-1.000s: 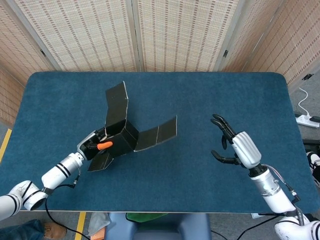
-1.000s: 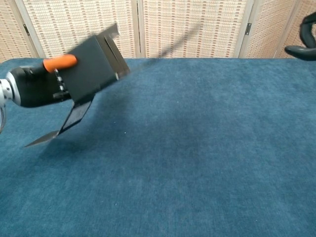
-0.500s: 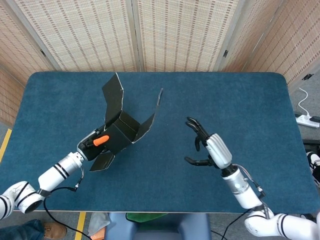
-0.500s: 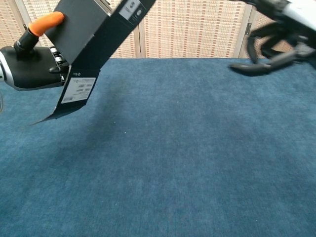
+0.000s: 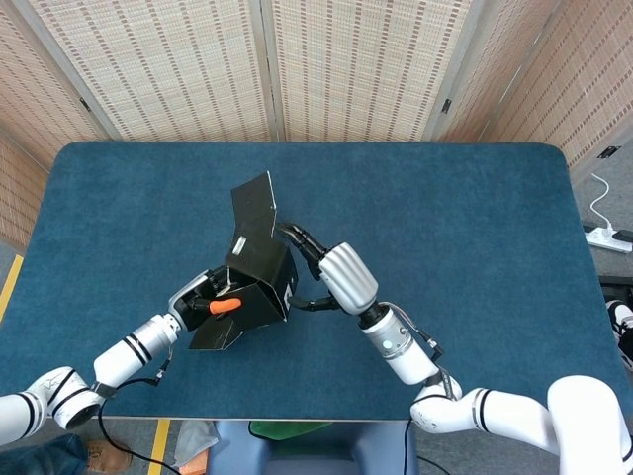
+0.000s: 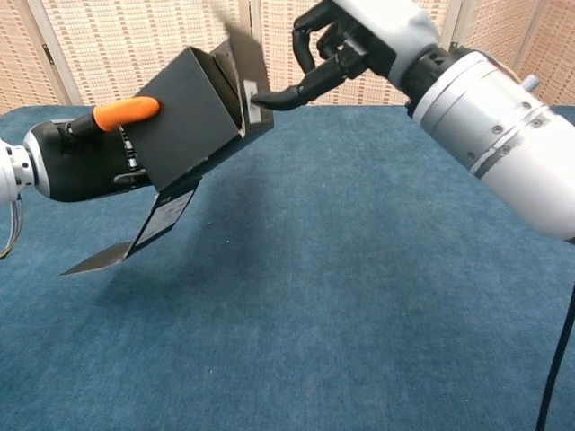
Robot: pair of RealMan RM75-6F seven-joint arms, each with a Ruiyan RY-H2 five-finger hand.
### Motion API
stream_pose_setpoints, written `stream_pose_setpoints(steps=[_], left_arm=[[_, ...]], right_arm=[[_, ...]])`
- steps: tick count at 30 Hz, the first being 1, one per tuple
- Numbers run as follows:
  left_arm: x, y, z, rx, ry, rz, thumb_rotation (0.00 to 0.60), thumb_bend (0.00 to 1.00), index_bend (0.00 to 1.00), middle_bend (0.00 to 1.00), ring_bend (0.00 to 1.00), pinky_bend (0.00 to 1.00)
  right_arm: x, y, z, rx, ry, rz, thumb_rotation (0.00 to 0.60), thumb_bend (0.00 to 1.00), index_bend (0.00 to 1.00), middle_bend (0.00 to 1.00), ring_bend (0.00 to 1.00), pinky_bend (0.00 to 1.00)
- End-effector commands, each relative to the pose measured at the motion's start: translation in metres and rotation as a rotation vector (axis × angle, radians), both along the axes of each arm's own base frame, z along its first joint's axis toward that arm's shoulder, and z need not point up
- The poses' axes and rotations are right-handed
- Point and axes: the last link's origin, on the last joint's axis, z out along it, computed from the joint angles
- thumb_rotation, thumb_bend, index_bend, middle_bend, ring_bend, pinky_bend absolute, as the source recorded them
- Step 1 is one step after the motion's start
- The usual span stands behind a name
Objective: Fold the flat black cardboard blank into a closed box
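Left hand grips the partly folded black cardboard box, holding it tilted above the blue table, lifted clear of the cloth, nearer the front edge and left of the table's middle. In the chest view this hand wraps the box's closed side, its orange-tipped thumb lying along the side face toward the camera. One flap stands up toward the far edge; another flap hangs down below the box toward the front edge. Right hand is up against the box's open right side, fingers curled, with one dark fingertip touching the edge of the opening beside a small white label; it clasps nothing. Behind the table stands a woven folding screen.
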Motion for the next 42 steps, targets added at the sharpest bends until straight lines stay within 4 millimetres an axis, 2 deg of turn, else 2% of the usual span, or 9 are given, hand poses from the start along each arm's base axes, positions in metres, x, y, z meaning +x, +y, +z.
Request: stream_pose_setpoints(steps=[1,9,22,30,34,42], left_arm=[[-0.004,0.0,-0.001,0.015,0.029,-0.024,0.6,0.17,0.37,0.34,0.6,0.89],[-0.012,-0.001,-0.009,0.081,0.16,-0.128,0.6,0.17,0.36,0.33,0.6,0.88],[-0.014,-0.002,-0.044,0.131,0.281,-0.187,0.6,0.17,0.36,0.31,0.6,0.88],[-0.022,-0.008,-0.071,0.215,0.379,-0.253,0.6,0.17,0.36,0.3,0.6,0.88],[-0.025,-0.012,-0.083,0.261,0.424,-0.276,0.6,0.17,0.34,0.28,0.6,0.88],[-0.034,-0.017,-0.1,0.35,0.549,-0.345,0.6,0.17,0.31,0.25,0.6,0.87]], right_arm=[[0.006,0.0,-0.006,-0.017,0.046,0.022,0.6,0.08,0.0,0.11,0.71,1.0],[0.006,0.004,-0.017,-0.052,0.192,0.083,0.6,0.07,0.01,0.15,0.72,1.0],[-0.004,0.012,-0.051,-0.162,0.419,0.188,0.6,0.06,0.27,0.31,0.76,1.0],[-0.015,0.016,-0.077,-0.169,0.49,0.208,0.6,0.06,0.34,0.39,0.78,1.0],[-0.021,0.016,-0.083,-0.168,0.507,0.209,0.6,0.06,0.37,0.43,0.79,1.0],[-0.03,0.018,-0.091,-0.164,0.533,0.22,0.6,0.06,0.39,0.42,0.79,1.0]])
